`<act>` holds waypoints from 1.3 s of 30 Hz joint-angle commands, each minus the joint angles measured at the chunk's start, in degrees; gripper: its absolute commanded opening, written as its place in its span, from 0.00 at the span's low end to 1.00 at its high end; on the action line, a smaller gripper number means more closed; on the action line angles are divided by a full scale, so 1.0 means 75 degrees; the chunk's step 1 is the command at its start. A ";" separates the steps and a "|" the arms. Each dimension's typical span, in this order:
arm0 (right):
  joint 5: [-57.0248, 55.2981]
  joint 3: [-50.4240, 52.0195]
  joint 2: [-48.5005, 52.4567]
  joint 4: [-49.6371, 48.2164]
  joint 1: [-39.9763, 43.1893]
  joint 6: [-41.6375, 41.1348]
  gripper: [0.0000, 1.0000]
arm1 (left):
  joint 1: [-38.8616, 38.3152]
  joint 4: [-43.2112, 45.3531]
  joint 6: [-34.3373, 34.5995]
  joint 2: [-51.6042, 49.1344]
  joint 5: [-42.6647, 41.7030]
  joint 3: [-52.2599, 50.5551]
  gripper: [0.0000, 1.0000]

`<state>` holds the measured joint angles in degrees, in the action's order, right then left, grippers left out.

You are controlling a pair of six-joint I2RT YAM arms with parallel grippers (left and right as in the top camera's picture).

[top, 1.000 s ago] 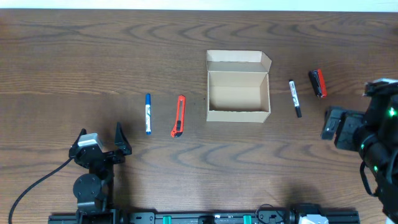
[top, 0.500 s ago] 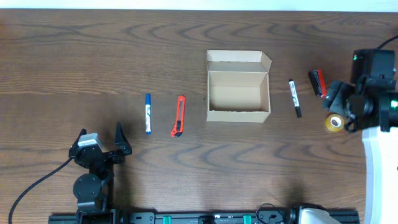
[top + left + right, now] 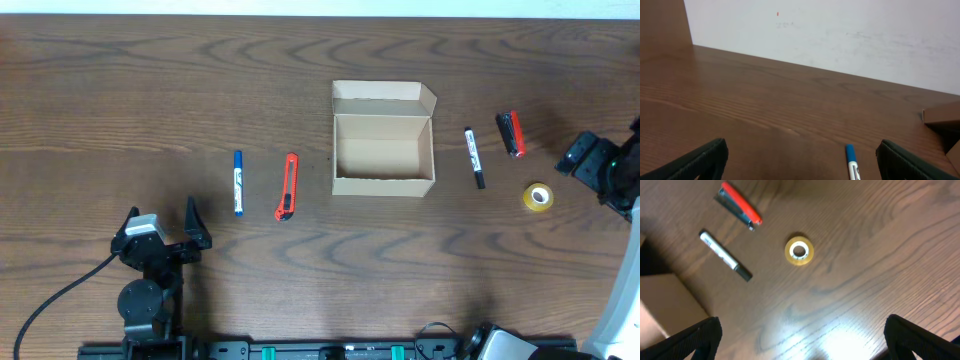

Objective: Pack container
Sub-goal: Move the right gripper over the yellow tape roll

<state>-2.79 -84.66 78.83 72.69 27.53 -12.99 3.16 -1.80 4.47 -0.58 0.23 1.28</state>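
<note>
Tool, left side: left gripper (image 3: 802, 155) stands with its jaws spread wide, nothing between them and nothing touched; it is raised above the near-left part of the dark brown wooden table (image 3: 100, 100).
Tool, right side: right gripper (image 3: 802, 332) also has its jaws wide apart and empty, raised above the table's far right end.
Container: small rectangular tan cardboard box (image 3: 383, 185) rests upright near the middle of the table, its hinged flap lid folded back on the far side, the inside bare as far as can be seen.
Left of the box: slim orange-red utility knife (image 3: 287, 186), and further left a blue-capped white marker (image 3: 238, 183); the two lie side by side, apart from each other and from the box.
Right of the box: black-capped white marker (image 3: 474, 157) just beside the box, then a red and black stapler-like tool (image 3: 511, 133), and nearer the front a small yellow tape roll (image 3: 538, 196), none touching.
Edges: a pale wall meets the table's far edge; a black rail runs along the near edge.
Open room: wide bare wood on the far left and across the front between the arms.
</note>
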 commanded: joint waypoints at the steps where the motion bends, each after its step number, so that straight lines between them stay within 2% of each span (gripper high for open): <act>1: 0.0428 0.0000 -0.0009 0.0140 0.0099 0.0431 0.99 | -0.0023 -0.0332 -0.0029 0.0050 0.0166 -0.0134 0.95; 10: 0.0408 0.0221 0.0032 -0.0291 0.0090 0.0379 0.99 | -0.0023 -0.0332 -0.0029 0.0050 0.0163 -0.0134 0.96; 20: 0.0408 0.2687 0.0714 -0.2684 0.0090 0.0271 0.99 | -0.0023 -0.0332 -0.0029 0.0050 0.0163 -0.0134 0.95; 23: 0.0219 0.2821 0.0994 -0.2955 0.0125 -0.0058 0.99 | -0.0023 -0.0332 -0.0029 0.0050 0.0166 -0.0134 0.95; 27: -0.0221 0.2821 0.1475 -0.3226 0.0350 -0.1087 0.99 | -0.0023 -0.0332 -0.0029 0.0050 0.0166 -0.0134 0.95; 33: -0.0055 0.2818 0.1810 -0.3410 0.0717 -0.0845 0.99 | -0.0023 -0.0332 -0.0029 0.0050 0.0166 -0.0134 0.95; 39: -0.0516 0.2818 0.1848 -0.3608 0.1186 -0.0691 0.99 | -0.0023 -0.0332 -0.0029 0.0050 0.0166 -0.0134 0.95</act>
<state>-4.01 -63.51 92.44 46.02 34.50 -18.44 3.16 -1.80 4.47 -0.58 0.23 1.28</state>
